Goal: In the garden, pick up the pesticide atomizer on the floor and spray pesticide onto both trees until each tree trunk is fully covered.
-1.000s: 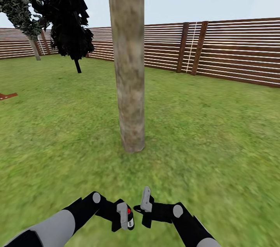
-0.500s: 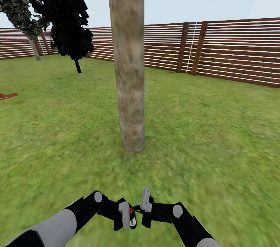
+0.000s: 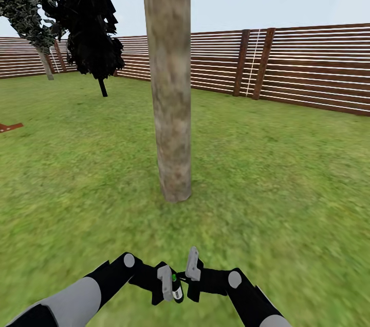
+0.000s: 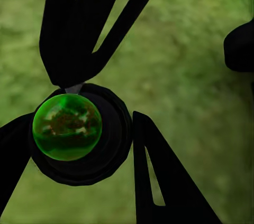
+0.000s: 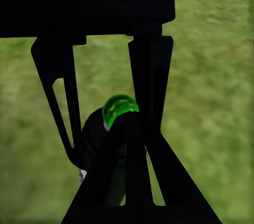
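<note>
Tree trunk (image 3: 169, 85): thick, mottled beige-grey column, upright in the grass (image 3: 288, 173), branchless, used below as reference.

Pesticide atomizer (image 3: 175, 287): small dark bottle with a pale label and a button (image 4: 67, 127) glowing green on its cap; in front of the trunk's base, well apart from it, held above the grass.

Left gripper (image 3: 168, 286): fingers closed against the atomizer's black cap, one on each side in the left wrist view (image 4: 100, 145).

Right gripper (image 3: 186, 273): just beside the atomizer, a fingertip (image 5: 127, 123) against the green button; how far its fingers are spread, cannot tell.

Fence (image 3: 308, 70): brown horizontal slats, behind the trunk.

Dark conifer (image 3: 85, 18): left of the trunk, farther back.

Second tree (image 3: 23, 3): grey-green crown, pale trunk, left of the conifer, near the fence.
</note>
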### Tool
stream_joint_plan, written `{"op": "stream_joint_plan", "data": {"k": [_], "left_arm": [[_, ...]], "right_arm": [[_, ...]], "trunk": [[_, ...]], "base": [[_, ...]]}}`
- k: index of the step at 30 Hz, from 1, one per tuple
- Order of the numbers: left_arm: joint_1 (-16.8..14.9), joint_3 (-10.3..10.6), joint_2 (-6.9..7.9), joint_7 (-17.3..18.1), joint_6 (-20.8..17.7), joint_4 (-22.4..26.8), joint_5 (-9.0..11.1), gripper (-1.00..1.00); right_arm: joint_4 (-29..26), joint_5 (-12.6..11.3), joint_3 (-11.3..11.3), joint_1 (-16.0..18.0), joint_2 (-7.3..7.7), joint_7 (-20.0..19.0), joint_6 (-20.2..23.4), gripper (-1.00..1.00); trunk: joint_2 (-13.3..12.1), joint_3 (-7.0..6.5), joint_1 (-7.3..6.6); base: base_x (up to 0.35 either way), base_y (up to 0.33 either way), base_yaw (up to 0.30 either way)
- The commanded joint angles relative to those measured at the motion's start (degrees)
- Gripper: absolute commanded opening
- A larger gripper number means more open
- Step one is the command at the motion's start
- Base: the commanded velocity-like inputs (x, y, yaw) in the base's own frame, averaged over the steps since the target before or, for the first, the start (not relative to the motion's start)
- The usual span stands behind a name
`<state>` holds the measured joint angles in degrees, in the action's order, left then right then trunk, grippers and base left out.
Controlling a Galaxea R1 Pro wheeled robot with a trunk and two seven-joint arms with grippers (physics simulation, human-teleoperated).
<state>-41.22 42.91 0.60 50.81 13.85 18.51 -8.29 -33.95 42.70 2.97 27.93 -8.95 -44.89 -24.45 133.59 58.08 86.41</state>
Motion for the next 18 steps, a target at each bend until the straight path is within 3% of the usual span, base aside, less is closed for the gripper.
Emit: {"op": "stream_joint_plan", "data": {"k": [1, 6, 9, 16, 18], "left_arm": [[0.00, -0.19, 0.01, 0.07, 0.30, 0.12, -0.55, -1.00], [0.00, -0.09, 0.07, 0.03, 0.22, -0.31, -0.83, -1.00], [0.00, -0.10, 1.16, -0.10, -0.10, -0.81, -1.17, -1.00], [0.19, 0.28, 9.95, -0.11, -0.41, -1.35, -1.63, -1.00], [0.66, 0.50, 15.22, -0.11, -0.49, -1.81, -1.65, -1.00]], "right_arm": [[-0.07, 0.46, -0.07, 0.02, -0.02, -0.02, -0.25, -1.00], [-0.07, 0.46, -0.07, 0.02, -0.02, -0.02, -0.29, -1.00], [-0.04, 0.46, -0.07, 0.02, -0.02, -0.02, -0.29, -1.00], [0.02, 0.46, -0.07, 0.02, -0.02, -0.02, -0.25, -1.00], [0.08, 0.46, -0.07, 0.02, -0.02, -0.02, -0.26, -1.00]], "trunk": [[0.02, 0.05, -0.01], [0.02, 0.05, -0.01], [0.02, 0.05, -0.01], [0.02, 0.05, -0.01], [0.02, 0.05, -0.01]], "base": [[0.000, 0.000, 0.000], [0.000, 0.000, 0.000], [0.000, 0.000, 0.000], [0.000, 0.000, 0.000], [0.000, 0.000, 0.000]]}}
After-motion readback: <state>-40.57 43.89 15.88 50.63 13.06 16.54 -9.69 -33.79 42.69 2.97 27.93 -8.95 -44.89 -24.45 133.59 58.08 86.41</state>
